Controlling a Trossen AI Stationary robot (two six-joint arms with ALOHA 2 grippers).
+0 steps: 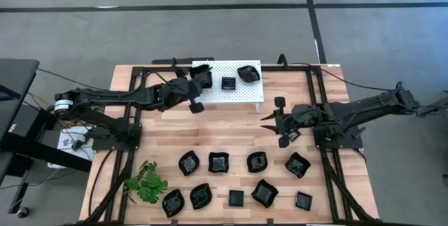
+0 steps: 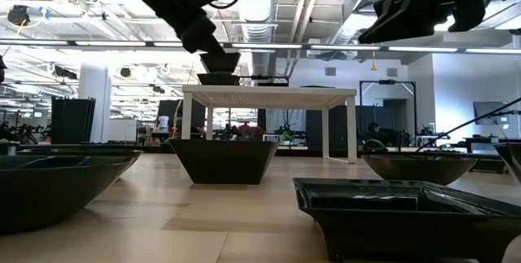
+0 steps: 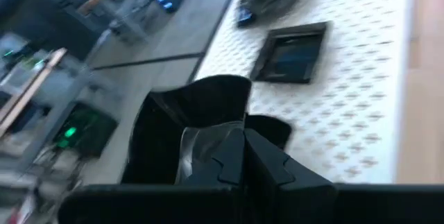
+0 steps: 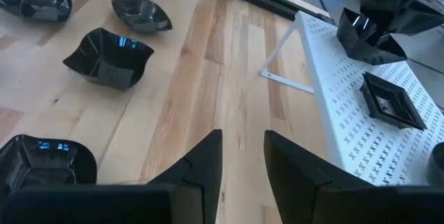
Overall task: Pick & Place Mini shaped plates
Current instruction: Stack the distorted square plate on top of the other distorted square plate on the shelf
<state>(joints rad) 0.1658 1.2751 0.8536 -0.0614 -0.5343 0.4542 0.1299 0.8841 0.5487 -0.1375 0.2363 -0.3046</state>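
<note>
My left gripper (image 1: 198, 80) reaches from the table's left over the left end of the white perforated platform (image 1: 241, 94) and is shut on a black mini shaped plate (image 3: 187, 123). Three other plates lie on the platform: a square one (image 1: 229, 82), a leaf-shaped one (image 1: 248, 73) and one beneath the held plate. My right gripper (image 4: 243, 137) is open and holds nothing. It hovers above the bare wood right of the platform's near right corner, with its fingers pointing toward the table's left. Several black plates (image 1: 218, 161) rest in two rows on the near half of the table. My left gripper pinches the black plate by its rim (image 3: 208, 137) on the side facing the arm; my own fingers (image 3: 267, 165) hide the exact spot. They come slanting down from the table's left. The plate stays upright at the platform's left end (image 2: 218, 78), its base over another plate; I cannot tell whether it rests there.
A green leafy sprig (image 1: 145, 182) lies at the near left of the table. Black frame rails (image 1: 129, 124) run along both table sides. Bare wood (image 1: 224, 128) lies between the platform and the plate rows. The platform's right half (image 4: 361, 141) has free surface.
</note>
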